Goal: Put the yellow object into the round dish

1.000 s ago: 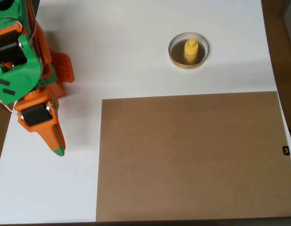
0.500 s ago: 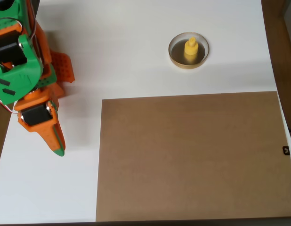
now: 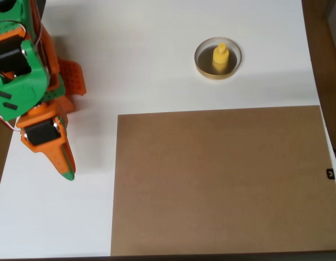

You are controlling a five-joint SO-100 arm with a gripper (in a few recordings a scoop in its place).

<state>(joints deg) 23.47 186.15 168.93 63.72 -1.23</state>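
The yellow object (image 3: 220, 58) stands upright inside the round dish (image 3: 201, 65), which sits on the white table at the upper right of the overhead view. My orange and green gripper (image 3: 66, 171) is far off at the left side, fingers together and pointing down the picture, holding nothing. The green-tipped fingertips (image 3: 68, 174) rest over the white surface.
A large brown board (image 3: 219, 179) covers the lower right of the white table (image 3: 146, 54). The arm's green and orange body (image 3: 21, 70) fills the upper left corner. A dark table edge runs along the right side.
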